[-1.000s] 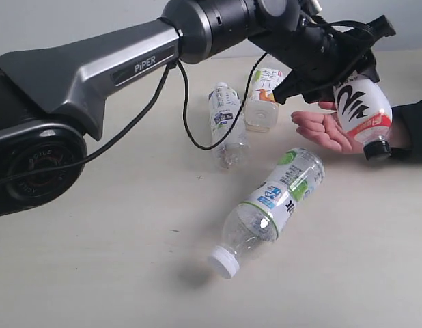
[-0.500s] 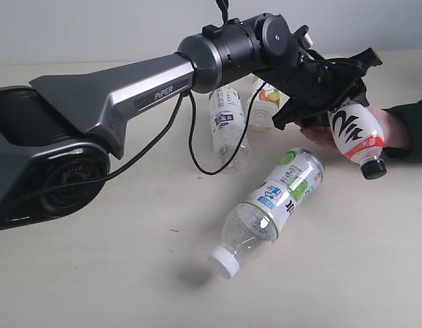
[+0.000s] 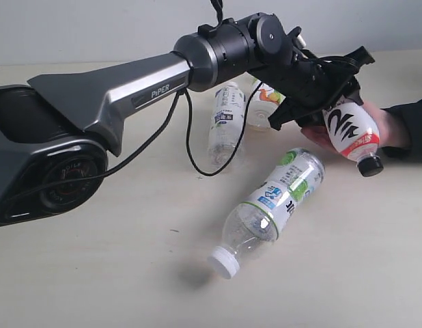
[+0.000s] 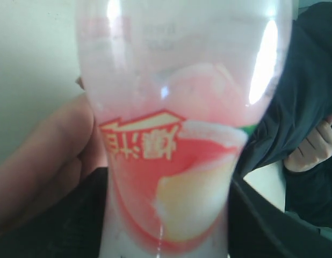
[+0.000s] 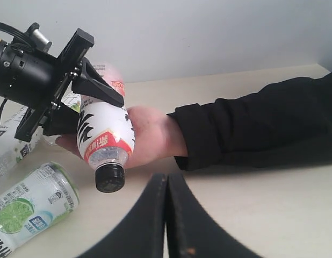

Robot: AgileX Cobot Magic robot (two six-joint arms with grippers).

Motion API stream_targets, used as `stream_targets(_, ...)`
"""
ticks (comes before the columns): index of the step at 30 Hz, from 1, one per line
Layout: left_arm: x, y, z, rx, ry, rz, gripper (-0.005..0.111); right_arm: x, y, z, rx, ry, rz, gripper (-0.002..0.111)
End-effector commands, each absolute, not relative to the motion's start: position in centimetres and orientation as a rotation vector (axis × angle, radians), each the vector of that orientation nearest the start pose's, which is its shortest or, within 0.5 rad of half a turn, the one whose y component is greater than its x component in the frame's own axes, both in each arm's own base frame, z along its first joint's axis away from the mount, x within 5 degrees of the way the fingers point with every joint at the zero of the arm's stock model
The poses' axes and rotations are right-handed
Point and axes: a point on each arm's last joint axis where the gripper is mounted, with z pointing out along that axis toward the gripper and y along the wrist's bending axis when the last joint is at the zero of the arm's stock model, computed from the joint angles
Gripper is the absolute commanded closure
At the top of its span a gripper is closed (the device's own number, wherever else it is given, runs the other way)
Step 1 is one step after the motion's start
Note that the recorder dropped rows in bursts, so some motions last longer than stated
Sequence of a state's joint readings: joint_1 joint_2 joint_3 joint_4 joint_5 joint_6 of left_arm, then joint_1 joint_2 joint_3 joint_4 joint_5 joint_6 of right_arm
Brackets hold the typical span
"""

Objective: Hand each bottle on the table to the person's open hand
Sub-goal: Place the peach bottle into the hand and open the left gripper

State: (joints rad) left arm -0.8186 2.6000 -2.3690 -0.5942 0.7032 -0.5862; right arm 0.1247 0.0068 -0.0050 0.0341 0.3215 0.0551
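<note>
Pink bottle (image 3: pixel 351 130), black cap pointing five o'clock, is pinched by the left gripper (image 3: pixel 328 96) over the person's open hand (image 5: pixel 150 134) at the table's (image 3: pixel 95 273) two o'clock; the right gripper's (image 5: pixel 166 215) jaws are pressed together.

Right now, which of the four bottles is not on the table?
The pink, black-capped bottle: the left gripper holds it at the person's hand; the others lie on the table.

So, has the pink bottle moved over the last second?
Yes. Against the green-labelled bottle, which lies unmoved, the pink bottle has come lower and slightly left in the exterior view, toward the person's hand.
</note>
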Motion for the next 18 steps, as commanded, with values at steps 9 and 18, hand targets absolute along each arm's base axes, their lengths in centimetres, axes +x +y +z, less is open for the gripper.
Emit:
stream_targets(9,36.96,-44.26,17.03,-0.113,2.663,-1.252,0.045,5.36,0.76,18.49,-0.038,1.799,0.161,0.108)
stream_targets(18,36.98,-44.26,17.04,-0.107,2.66,-1.251,0.046,5.36,0.76,18.49,-0.038,1.799,0.161,0.108)
